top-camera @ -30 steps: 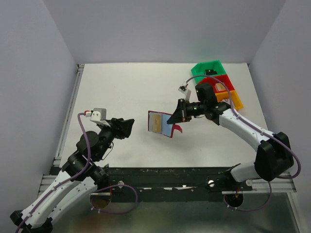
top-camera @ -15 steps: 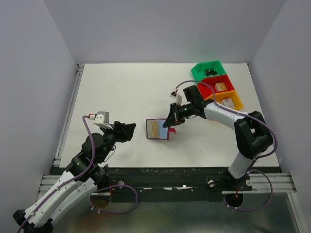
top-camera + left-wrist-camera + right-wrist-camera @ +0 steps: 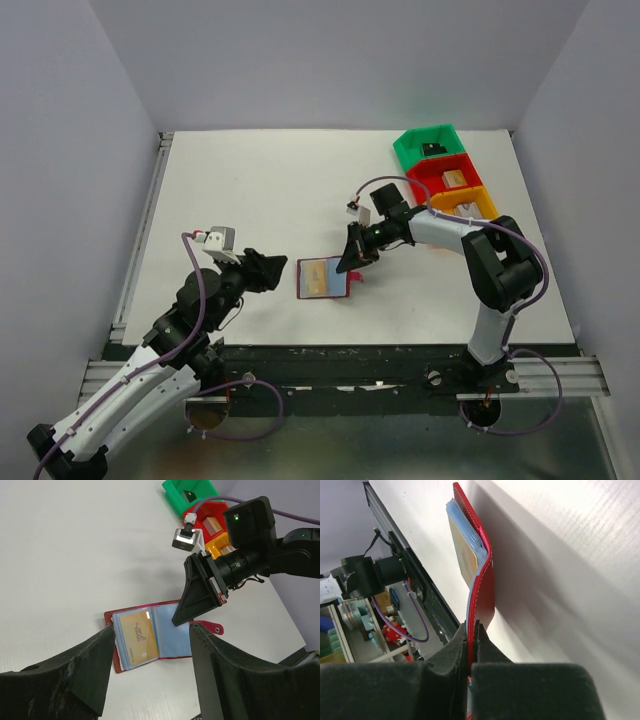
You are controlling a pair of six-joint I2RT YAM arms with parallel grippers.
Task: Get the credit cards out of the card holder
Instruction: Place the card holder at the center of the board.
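Card holder (image 3: pixel 482 580), edge-on in clamping right pincer (image 3: pixel 470 630), shows wide left pincer (image 3: pixel 152 632) its gold card (image 3: pixel 137 637) face.

Robot lab: white-walled test table (image 3: pixel 250 190)

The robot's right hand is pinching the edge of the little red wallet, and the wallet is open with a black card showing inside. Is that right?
Not quite. The card showing inside is gold-tan, not black, and the left wrist view shows it clearly. The rest holds: the right gripper is pinching the edge of the open red wallet.
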